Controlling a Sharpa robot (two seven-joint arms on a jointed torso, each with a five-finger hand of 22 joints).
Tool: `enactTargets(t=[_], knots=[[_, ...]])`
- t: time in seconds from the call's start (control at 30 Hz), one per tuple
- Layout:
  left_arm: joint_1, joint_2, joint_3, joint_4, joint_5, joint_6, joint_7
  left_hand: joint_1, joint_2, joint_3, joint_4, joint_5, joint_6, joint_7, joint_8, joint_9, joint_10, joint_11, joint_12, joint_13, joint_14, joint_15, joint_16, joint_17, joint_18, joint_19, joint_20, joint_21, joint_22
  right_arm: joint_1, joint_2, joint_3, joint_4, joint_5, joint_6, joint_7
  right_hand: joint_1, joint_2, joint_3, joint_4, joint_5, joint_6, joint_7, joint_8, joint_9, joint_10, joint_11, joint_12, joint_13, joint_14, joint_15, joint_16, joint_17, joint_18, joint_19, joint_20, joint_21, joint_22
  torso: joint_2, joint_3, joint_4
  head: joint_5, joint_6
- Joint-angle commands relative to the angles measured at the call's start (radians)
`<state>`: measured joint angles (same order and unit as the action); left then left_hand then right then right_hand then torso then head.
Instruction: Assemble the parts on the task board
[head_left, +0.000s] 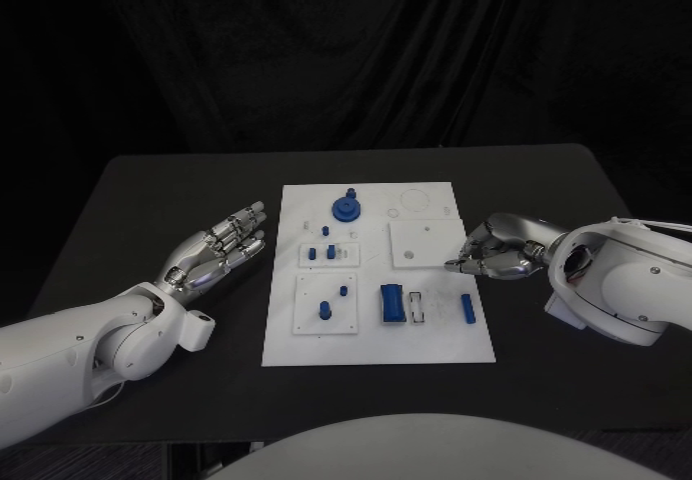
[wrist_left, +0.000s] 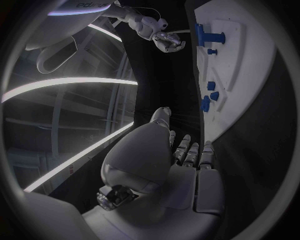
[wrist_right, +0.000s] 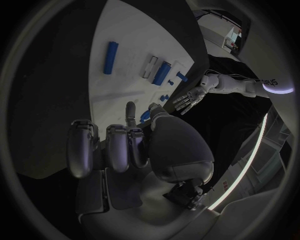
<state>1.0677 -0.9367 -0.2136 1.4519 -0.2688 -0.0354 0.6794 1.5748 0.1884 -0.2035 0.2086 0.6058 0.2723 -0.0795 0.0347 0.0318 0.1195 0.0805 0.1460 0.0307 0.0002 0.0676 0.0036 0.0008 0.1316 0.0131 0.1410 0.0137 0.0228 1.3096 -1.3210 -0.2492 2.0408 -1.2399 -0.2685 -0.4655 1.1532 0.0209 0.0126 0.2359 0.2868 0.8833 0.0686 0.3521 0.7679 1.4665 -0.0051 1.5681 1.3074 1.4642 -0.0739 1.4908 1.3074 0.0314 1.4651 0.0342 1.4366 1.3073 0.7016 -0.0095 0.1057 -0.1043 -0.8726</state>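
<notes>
**Both hands at the board's flanks, parts lying loose**

The white task board sits in the middle of the black table, long axis running away from the robot. On it, raised white plates carry the pieces. The near-left plate holds two small blue parts, one near its middle and one toward its far edge. The small plate beyond it carries two tiny blue pegs. The square plate on the right side looks bare on top.

Up at the far end stands the round blue knob, a wide, low part. Down the near-right side lie three long pieces side by side: a fat blue block, a pale grey strip just beside it, and a slim blue bar a little farther right. All three have their long axes running near to far along the board.

The left hand lies over the table left of the board, fingers stretched out and apart, holding nothing, pointing toward the far right. The right hand is at the board's right edge, fingers curled in with the tips over the square plate's right rim; whether they pinch anything I cannot tell. The left wrist view shows the board edge-on with the near-left plate's larger blue part sticking out.
</notes>
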Motion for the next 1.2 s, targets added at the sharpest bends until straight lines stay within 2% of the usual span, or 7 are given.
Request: enactTargets(t=[0.03,0.27,0.47,0.6,0.73,0.9,1.2], knots=[[0.001,0.004,0.001,0.004,-0.070,-0.044,0.180,0.002,-0.005,0.000,0.008,0.004,-0.011,-0.001,-0.006,-0.002,-0.007,0.001,-0.004,-0.001,0.000,-0.001,-0.004,-0.001,0.012,-0.003,-0.001,-0.006,-0.001,-0.013,-0.001,0.000,-0.006,-0.106,0.069,-0.093,0.008,-0.012,0.001,0.003,0.016,0.015,0.002,-0.007,-0.009,0.104,0.003,0.003,0.263,0.070,0.006,-0.004,0.065,0.005,0.044,0.007,-0.003,0.215,0.002,0.0005,0.0000,-0.005,0.000],[0.001,0.004,0.001,0.006,-0.080,-0.044,0.176,0.004,-0.003,0.002,0.009,0.005,-0.007,0.001,-0.005,-0.001,-0.009,0.003,-0.006,-0.001,0.000,0.002,-0.004,-0.001,0.012,-0.003,0.002,-0.005,-0.001,-0.033,0.004,-0.001,-0.013,-0.180,0.086,-0.127,0.037,-0.020,0.010,-0.016,0.025,0.038,-0.004,-0.006,-0.019,0.104,-0.002,0.003,0.263,0.071,0.002,-0.001,0.071,0.004,0.047,0.005,0.004,0.217,0.002,0.0001,0.0003,-0.033,0.000],[0.001,0.003,0.001,0.005,-0.082,-0.035,0.168,0.008,-0.001,0.003,0.010,0.005,-0.003,0.013,-0.003,0.000,-0.008,0.012,-0.005,0.000,0.000,0.010,-0.004,-0.001,0.012,-0.002,0.009,-0.005,-0.001,-0.042,0.003,-0.001,-0.011,-0.207,0.094,-0.142,0.040,-0.019,0.012,-0.018,0.025,0.044,-0.006,-0.003,-0.019,0.104,-0.003,0.003,0.263,0.072,0.001,0.001,0.076,0.003,0.049,0.005,0.008,0.219,0.002,0.0009,-0.0001,-0.082,0.000],[0.001,0.003,0.001,0.003,-0.083,-0.030,0.164,0.010,0.000,0.004,0.010,0.005,0.000,0.016,-0.003,0.000,-0.007,0.014,-0.005,0.000,0.000,0.012,-0.004,-0.001,0.012,-0.002,0.011,-0.005,0.000,-0.046,0.003,-0.001,-0.008,-0.224,0.094,-0.148,0.041,-0.019,0.013,-0.019,0.023,0.047,-0.007,-0.001,-0.019,0.104,-0.004,0.003,0.263,0.072,0.001,0.001,0.075,0.003,0.049,0.004,0.008,0.219,0.002,0.0008,0.0010,-0.099,0.000],[0.001,0.004,0.001,-0.001,-0.083,-0.023,0.160,0.012,0.000,0.005,0.009,0.005,0.005,0.023,-0.002,0.001,-0.007,0.019,-0.004,0.000,0.000,0.017,-0.004,-0.001,0.011,-0.002,0.016,-0.005,0.000,-0.052,0.005,-0.001,-0.005,-0.235,0.096,-0.152,0.041,-0.020,0.012,-0.019,0.014,0.058,-0.011,0.007,-0.014,0.104,-0.007,0.003,0.263,0.072,-0.002,0.002,0.076,0.002,0.050,0.002,0.009,0.219,0.002,0.0005,0.0002,-0.106,0.000],[0.001,0.005,0.001,-0.004,-0.083,-0.017,0.154,0.014,0.002,0.006,0.009,0.005,0.004,0.027,-0.002,0.001,-0.007,0.023,-0.004,0.000,0.000,0.020,-0.004,-0.001,0.011,-0.002,0.018,-0.005,0.000,-0.066,0.009,-0.001,-0.002,-0.240,0.100,-0.157,0.035,-0.020,0.009,-0.015,0.002,0.066,-0.014,0.017,-0.006,0.104,-0.011,0.003,0.263,0.073,-0.004,0.003,0.078,0.002,0.050,0.000,0.010,0.219,0.002,0.0010,-0.0024,-0.105,0.000],[0.001,0.005,0.001,-0.012,-0.083,-0.004,0.144,0.017,0.005,0.009,0.007,0.005,0.006,0.034,-0.002,0.002,-0.007,0.030,-0.004,0.000,0.000,0.027,-0.004,-0.001,0.009,-0.002,0.023,-0.005,0.000,-0.096,0.022,-0.001,-0.006,-0.270,0.104,-0.165,0.004,-0.019,-0.008,0.011,-0.094,0.066,-0.017,0.033,0.013,0.104,-0.014,0.003,0.263,0.073,-0.008,0.003,0.077,0.002,0.050,-0.005,0.009,0.219,0.002,0.0013,-0.0005,-0.105,0.000]])
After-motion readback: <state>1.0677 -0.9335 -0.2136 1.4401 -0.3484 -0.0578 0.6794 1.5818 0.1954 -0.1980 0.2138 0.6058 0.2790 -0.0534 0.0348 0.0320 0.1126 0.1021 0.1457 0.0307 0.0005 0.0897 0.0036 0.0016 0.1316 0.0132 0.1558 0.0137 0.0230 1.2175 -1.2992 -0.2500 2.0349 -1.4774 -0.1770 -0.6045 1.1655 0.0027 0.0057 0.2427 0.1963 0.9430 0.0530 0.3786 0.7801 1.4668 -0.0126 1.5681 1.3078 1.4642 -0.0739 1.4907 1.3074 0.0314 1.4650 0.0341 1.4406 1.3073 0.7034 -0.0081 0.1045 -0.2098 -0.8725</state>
